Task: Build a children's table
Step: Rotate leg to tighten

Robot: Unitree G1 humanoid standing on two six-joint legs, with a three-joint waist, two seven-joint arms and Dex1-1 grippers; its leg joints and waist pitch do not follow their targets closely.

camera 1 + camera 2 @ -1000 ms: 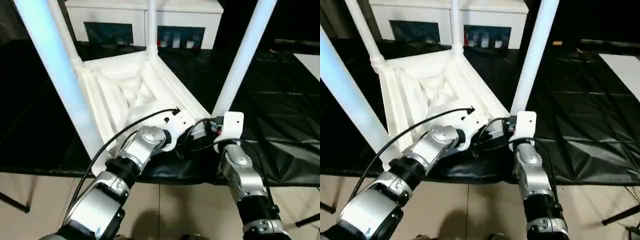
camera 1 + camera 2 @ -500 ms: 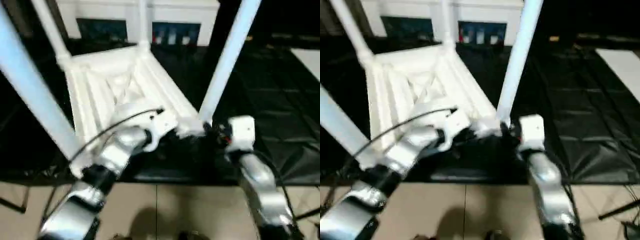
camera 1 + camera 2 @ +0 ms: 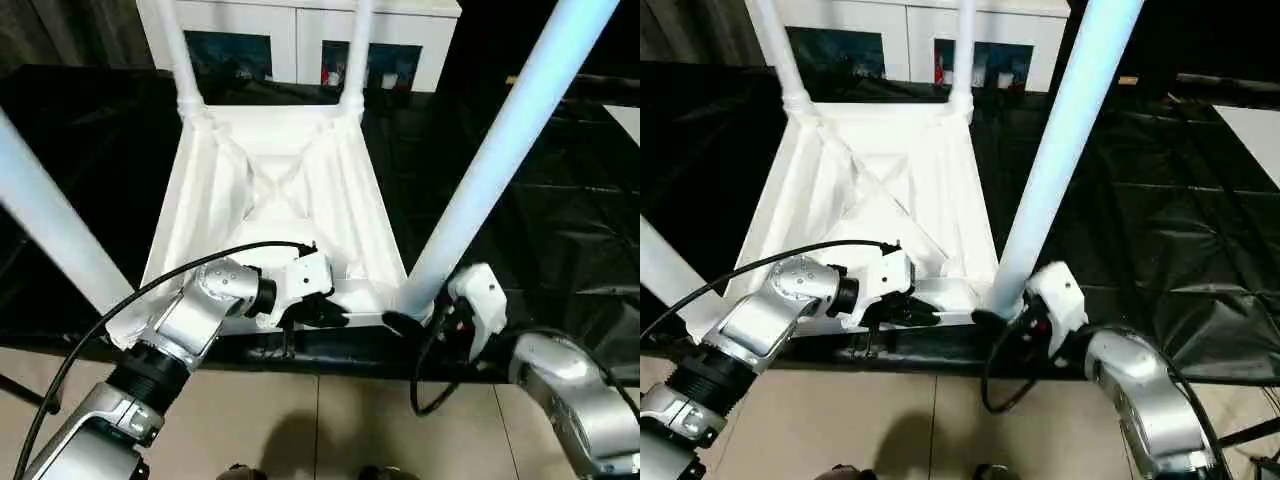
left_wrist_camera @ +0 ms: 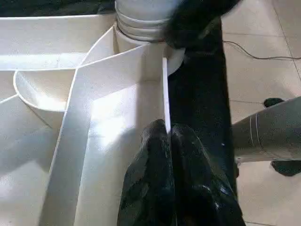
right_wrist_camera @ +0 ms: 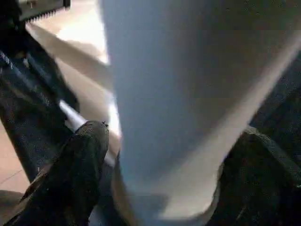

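Note:
The children's table lies upside down, its ribbed white tabletop (image 3: 270, 180) on black cloth with four white legs standing in the corner sockets. My left gripper (image 3: 338, 316) is shut on the thin near rim, and its black fingers (image 4: 188, 160) press together on that wall. My right gripper (image 3: 412, 314) is open at the base of the near right leg (image 3: 500, 160). In the right wrist view one finger (image 5: 87, 155) stands on each side of that leg (image 5: 178, 94). The near left leg (image 3: 50, 240) rises beside my left forearm.
A white cabinet (image 3: 300, 30) with dark glass doors stands behind the table. Black cloth (image 3: 560, 230) covers the work surface, and its near edge drops to a tiled floor (image 3: 330, 420). A black cable (image 3: 120, 300) loops along my left arm.
The table has shifted and turned. My right gripper has spread wider around the near right leg's base. The left gripper stays shut on the rim.

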